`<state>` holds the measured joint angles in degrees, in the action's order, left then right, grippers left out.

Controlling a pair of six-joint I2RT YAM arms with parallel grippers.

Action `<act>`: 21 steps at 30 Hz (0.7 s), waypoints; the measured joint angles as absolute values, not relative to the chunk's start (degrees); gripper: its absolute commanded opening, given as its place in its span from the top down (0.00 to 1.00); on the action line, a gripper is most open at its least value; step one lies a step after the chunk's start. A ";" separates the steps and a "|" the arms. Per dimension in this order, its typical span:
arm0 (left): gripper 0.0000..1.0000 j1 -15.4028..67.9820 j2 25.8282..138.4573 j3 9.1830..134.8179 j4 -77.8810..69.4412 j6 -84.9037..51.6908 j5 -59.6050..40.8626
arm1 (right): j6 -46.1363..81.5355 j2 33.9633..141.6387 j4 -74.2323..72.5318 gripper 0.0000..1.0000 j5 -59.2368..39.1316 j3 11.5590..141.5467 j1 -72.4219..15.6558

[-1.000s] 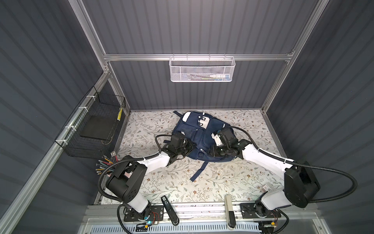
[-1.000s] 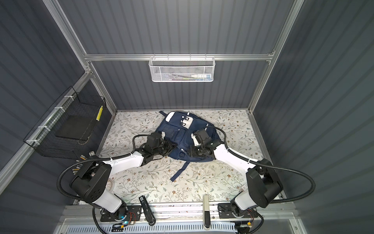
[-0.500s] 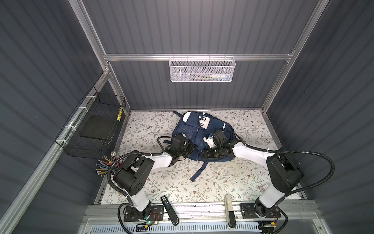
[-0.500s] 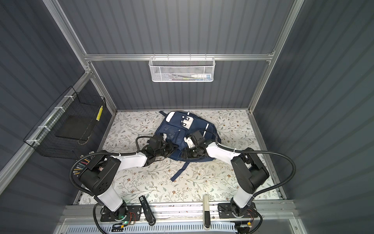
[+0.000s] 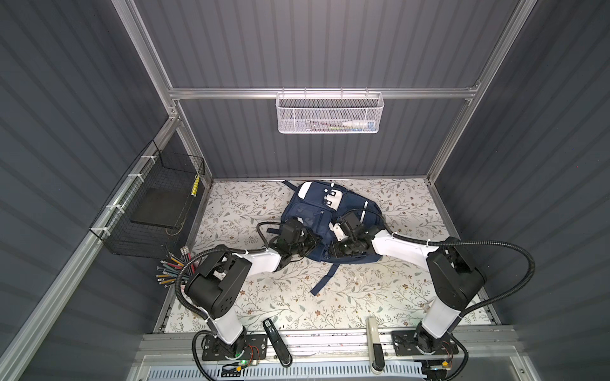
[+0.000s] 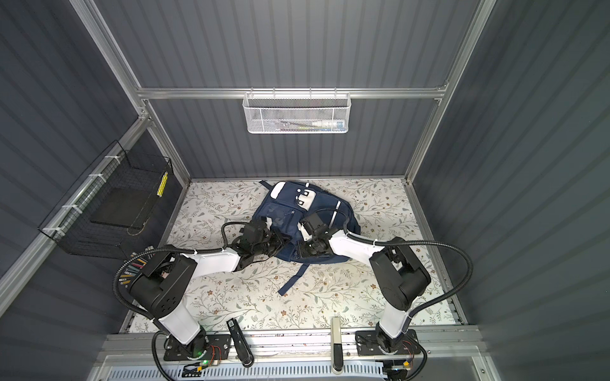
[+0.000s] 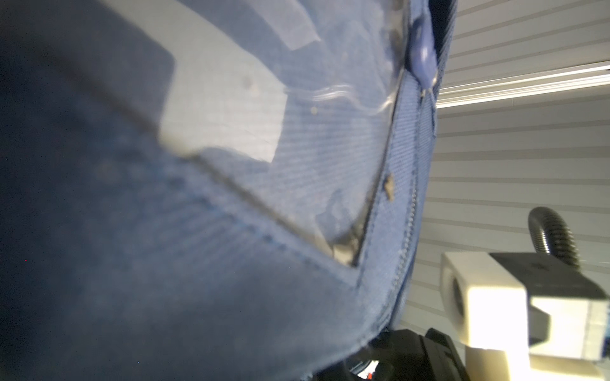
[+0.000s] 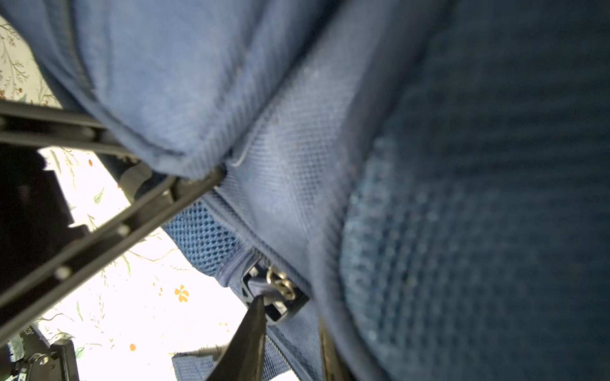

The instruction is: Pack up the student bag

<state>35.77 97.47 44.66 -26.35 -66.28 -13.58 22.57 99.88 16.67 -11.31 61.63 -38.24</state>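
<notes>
Your navy blue fabric backpack (image 5: 313, 211) lies mid-back on the floral surface (image 5: 363, 290), with bare room in front and at both sides. Your left end effector (image 5: 312, 244) is clamped on its near edge. The right end effector (image 5: 334, 252) is at the metal zip pull (image 8: 279, 283), closure unclear.

One student bag (image 5: 312, 211), navy, centre. Two robot arms: left arm (image 5: 260, 262) at 8 o'clock, right arm (image 5: 401, 247) at 4 o'clock. One white mesh basket (image 5: 330, 113), 12 o'clock; contents too small to count. One black wire basket (image 5: 132, 237), 9 o'clock, holding one dark slab (image 5: 158, 209), one yellow stick (image 5: 196, 186). One pencil bundle (image 5: 171, 267), 8 o'clock; pencils uncountable. Two handled tools, 6 o'clock: black tool (image 5: 277, 343), pale tool (image 5: 374, 343).
</notes>
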 measured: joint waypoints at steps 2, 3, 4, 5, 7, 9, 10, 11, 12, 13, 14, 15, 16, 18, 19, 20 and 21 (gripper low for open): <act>0.92 35.99 97.27 44.66 -26.13 -66.28 -13.21 | 23.51 100.01 16.25 0.65 -11.14 61.63 -38.63; 0.92 36.05 97.17 44.66 -26.06 -66.28 -13.04 | 24.05 100.01 15.88 0.61 -11.05 61.63 -38.94; 0.92 36.18 96.99 44.66 -25.87 -66.28 -12.86 | 24.84 100.03 15.44 0.57 -10.72 61.63 -39.42; 0.92 36.34 96.90 44.66 -25.76 -66.30 -12.62 | 25.32 100.16 14.92 0.58 -10.17 61.63 -40.05; 0.92 36.53 96.86 44.66 -25.69 -66.37 -12.34 | 26.20 100.90 14.20 0.63 -8.71 62.04 -41.08; 0.92 36.67 96.86 44.66 -25.56 -66.52 -11.99 | 27.40 102.10 13.47 0.73 -7.31 62.54 -41.74; 0.92 36.73 96.75 44.66 -25.47 -66.54 -11.92 | 28.23 102.72 13.21 0.77 -6.57 62.72 -41.80; 0.92 36.77 96.60 44.66 -25.23 -66.52 -11.88 | 29.08 103.09 13.17 0.80 -5.98 62.76 -41.78; 0.92 36.80 96.47 44.66 -24.99 -66.52 -11.81 | 29.41 103.13 13.30 0.82 -5.52 62.76 -41.78; 0.92 36.84 96.31 44.66 -24.80 -66.50 -11.73 | 29.85 103.00 13.41 0.85 -4.97 62.74 -41.78; 0.92 36.84 96.16 44.66 -24.69 -66.50 -11.73 | 30.17 102.67 13.43 0.88 -4.47 62.57 -41.78; 0.92 36.84 96.05 44.66 -24.62 -66.50 -11.73 | 30.37 102.17 13.41 0.91 -4.05 62.17 -41.78; 0.92 36.86 95.94 44.66 -24.49 -66.48 -11.75 | 30.55 101.32 13.41 0.95 -3.64 61.49 -41.74; 0.92 37.12 95.85 44.66 -24.51 -66.48 -11.86 | 30.87 99.39 13.34 0.98 -3.18 60.18 -41.71; 0.92 37.34 95.83 44.69 -24.60 -66.48 -11.99 | 30.92 98.32 13.45 1.00 -3.09 59.51 -41.71; 0.94 37.58 95.83 44.73 -24.71 -66.48 -12.01 | 30.87 97.51 13.69 1.00 -3.03 59.09 -41.65; 0.98 37.76 95.83 44.80 -24.73 -66.43 -11.99 | 30.85 96.97 13.78 1.00 -3.03 58.78 -41.60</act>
<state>37.76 95.83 44.80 -24.73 -66.43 -11.99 30.85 96.97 13.78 -3.03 58.78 -41.60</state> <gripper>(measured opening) 0.078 0.069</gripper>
